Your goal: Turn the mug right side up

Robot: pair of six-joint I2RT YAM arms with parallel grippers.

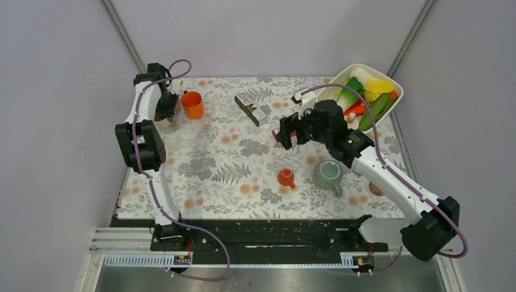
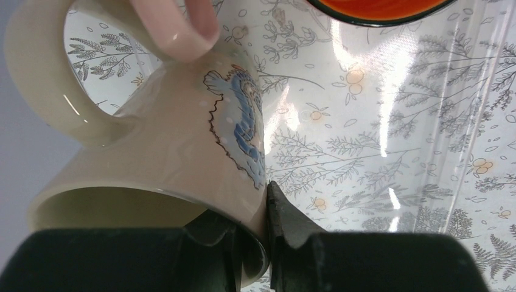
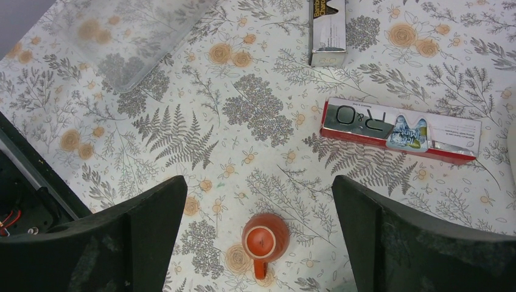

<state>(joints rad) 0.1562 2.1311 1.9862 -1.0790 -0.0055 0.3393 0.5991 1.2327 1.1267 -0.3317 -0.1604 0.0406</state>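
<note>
Left arm [image 1: 141,131] folded toward the far-left corner, left gripper [image 2: 251,226] pinching the rim of the cream ceramic mug [image 2: 182,152] (beside an orange cup [image 1: 192,104]); right arm [image 1: 389,176] stretched mid-table, right gripper [image 3: 258,182] wide, empty

Lab booth, blank walls [image 1: 261,36], metal mounting rail [image 1: 268,234]

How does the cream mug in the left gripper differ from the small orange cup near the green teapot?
The cream mug carries a blue picture; the small orange cup looks plain. The left gripper clamps the mug's rim, while the cup stands free on the table. Both have one handle.
</note>
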